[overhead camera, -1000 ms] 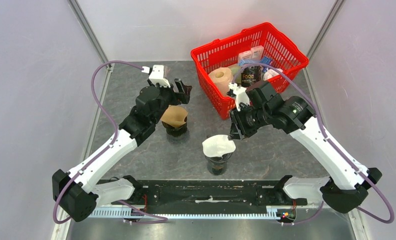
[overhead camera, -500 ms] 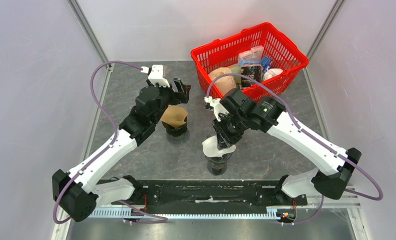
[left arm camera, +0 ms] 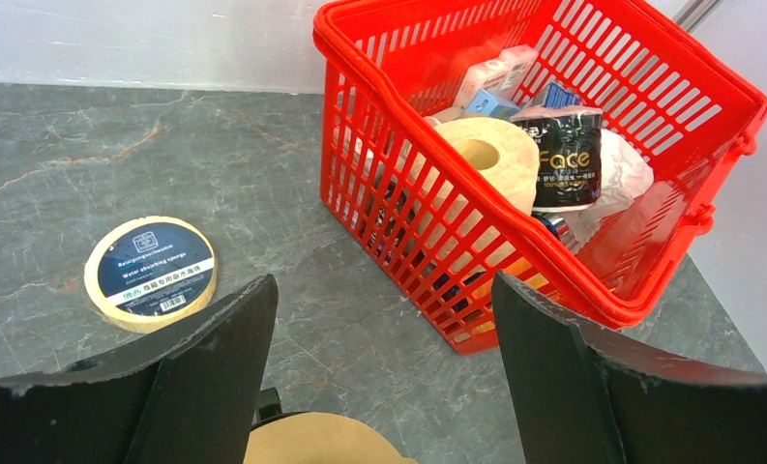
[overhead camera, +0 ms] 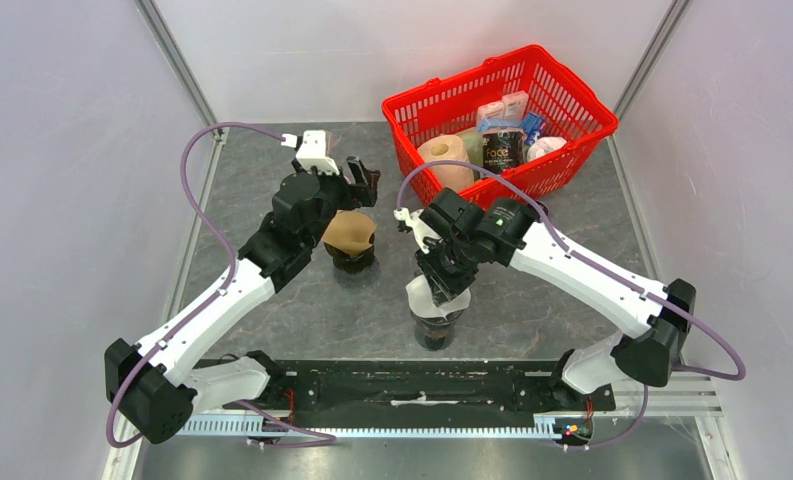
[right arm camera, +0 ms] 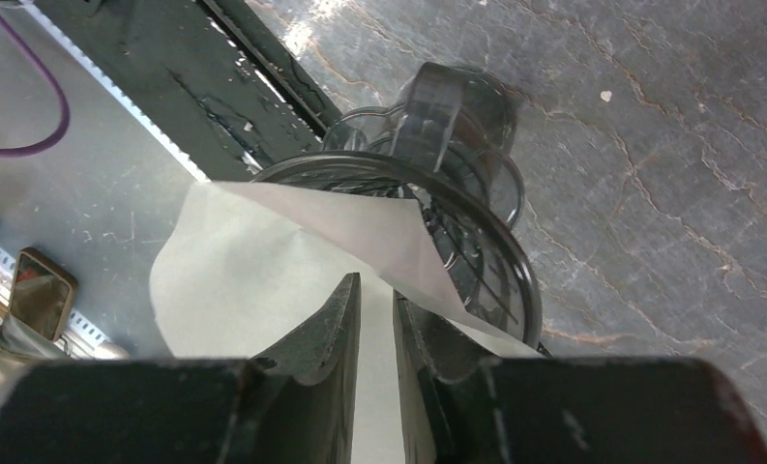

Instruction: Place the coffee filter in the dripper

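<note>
A white coffee filter (overhead camera: 420, 296) sits in the mouth of a dark glass dripper (overhead camera: 438, 330) near the table's front middle. My right gripper (overhead camera: 442, 285) points down into it. In the right wrist view its jaws (right arm camera: 376, 285) are almost closed, with a thin gap. They reach inside the white filter (right arm camera: 253, 280), one flap of which lies over the dripper's rim (right arm camera: 510, 261). A brown filter (overhead camera: 349, 230) sits in a second dripper (overhead camera: 352, 262) to the left. My left gripper (overhead camera: 362, 182) is open and empty just behind it (left arm camera: 381, 282), with the brown filter's edge (left arm camera: 316, 445) below.
A red basket (overhead camera: 572, 100) with a toilet roll (overhead camera: 442, 155) and several packets stands at the back right and takes up the upper right of the left wrist view (left arm camera: 515, 222). A round, labelled sponge (left arm camera: 150, 271) lies on the table behind the left gripper. A black rail (overhead camera: 392, 385) runs along the front edge.
My right arm has swung left from beside the basket and come down into the white filter, which now sits lower in the dripper. The left arm has not moved.
</note>
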Tool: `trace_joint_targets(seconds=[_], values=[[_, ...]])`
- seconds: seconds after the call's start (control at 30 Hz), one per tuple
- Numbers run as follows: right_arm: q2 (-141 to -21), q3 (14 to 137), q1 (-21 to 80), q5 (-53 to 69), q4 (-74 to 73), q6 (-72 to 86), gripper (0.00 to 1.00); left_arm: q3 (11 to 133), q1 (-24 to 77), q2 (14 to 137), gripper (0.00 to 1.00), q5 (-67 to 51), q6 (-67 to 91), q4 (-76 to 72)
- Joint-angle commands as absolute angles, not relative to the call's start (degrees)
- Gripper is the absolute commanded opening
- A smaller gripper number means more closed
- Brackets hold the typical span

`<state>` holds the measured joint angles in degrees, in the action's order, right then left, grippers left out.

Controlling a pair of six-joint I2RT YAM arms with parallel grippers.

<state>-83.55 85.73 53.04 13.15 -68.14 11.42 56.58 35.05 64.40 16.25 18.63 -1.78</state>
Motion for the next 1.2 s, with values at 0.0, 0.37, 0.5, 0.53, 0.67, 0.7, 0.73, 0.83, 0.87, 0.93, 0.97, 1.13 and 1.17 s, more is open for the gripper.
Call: trace_joint_targets(seconds=[0.0,0.37,0.5,0.53,0.67,0.7,0.73,0.83,0.87,0.93,0.97,1.13,1.17], values=[[-84.01,84.93,53.26,10.79,-67.56,10.26,0.26,56.41,34.75,63.47,0.88,17.98,19.29,-2.46],[-85.42,84.2,53.72,9.16,-66.28,9.98,0.3,56.34,34.68,63.46,0.88,18.57,18.98,-2.2],[-85.43,83.52,54.27,8.82,-66.66,9.47,0.37,56.34,34.63,63.43,0.88,18.81,18.64,-2.2],[-85.24,83.35,54.38,8.76,-66.65,9.34,0.38,56.42,34.63,63.52,0.88,18.86,18.48,-2.2],[-84.73,82.79,54.75,8.32,-66.61,8.45,0.41,56.78,34.63,63.42,0.88,19.43,18.19,-1.76],[-84.79,82.79,54.87,8.26,-66.59,8.14,0.41,56.78,34.63,63.36,0.88,19.42,18.19,-1.76],[-84.76,82.78,54.94,8.22,-66.61,8.07,0.42,56.78,34.63,63.21,0.88,19.44,18.05,-1.76],[-84.94,82.88,55.18,8.31,-66.71,7.72,0.45,56.65,34.66,63.0,0.88,19.73,18.01,-1.76],[-84.86,82.88,55.32,8.2,-66.76,7.61,0.46,56.69,34.65,62.92,0.88,19.9,17.93,-1.7],[-84.76,83.03,55.41,8.09,-66.8,7.5,0.47,56.6,34.65,62.81,0.88,20.08,17.93,-1.67],[-84.77,83.15,55.45,7.92,-66.73,7.52,0.47,56.62,34.67,62.84,0.88,20.13,17.9,-1.67],[-85.19,83.66,55.53,8.07,-66.78,7.84,0.4,56.6,34.63,62.75,0.88,20.13,17.75,-1.67],[-85.35,83.67,55.55,8.2,-66.72,7.89,0.38,56.6,34.63,62.68,0.88,20.13,17.7,-1.67]])
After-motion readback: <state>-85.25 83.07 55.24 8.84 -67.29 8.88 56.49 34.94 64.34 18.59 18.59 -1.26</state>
